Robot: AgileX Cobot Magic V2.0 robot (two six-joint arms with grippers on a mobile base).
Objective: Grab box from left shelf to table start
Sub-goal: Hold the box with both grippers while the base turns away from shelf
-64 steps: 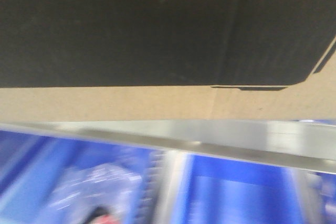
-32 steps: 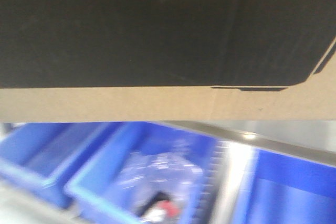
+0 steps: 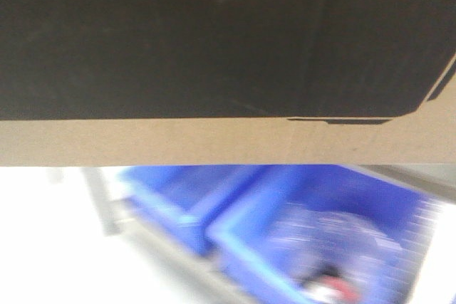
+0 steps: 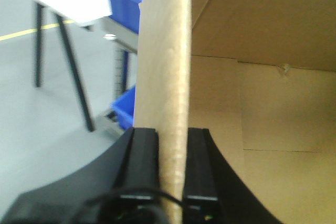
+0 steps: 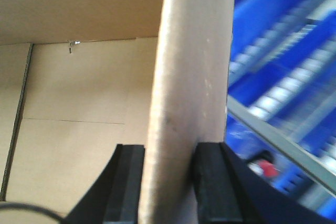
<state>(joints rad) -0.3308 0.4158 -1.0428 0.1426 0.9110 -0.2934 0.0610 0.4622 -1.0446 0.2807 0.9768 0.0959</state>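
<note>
Walls of the large brown corrugated cardboard box [image 3: 214,140] are being clamped by your left gripper [image 4: 172,136] and right gripper [image 5: 170,151]; blue plastic bins [image 3: 187,201] are showing below its bottom edge.

The box [image 3: 214,55] is blocking the space ahead. Blue bins [image 3: 249,229] are crowding below right. Floor [image 4: 37,129] is lying open leftward.

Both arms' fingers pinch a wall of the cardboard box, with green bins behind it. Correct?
No, the bins are blue, as the front-facing view shows. The left fingers and right fingers do pinch walls of the box.
</note>
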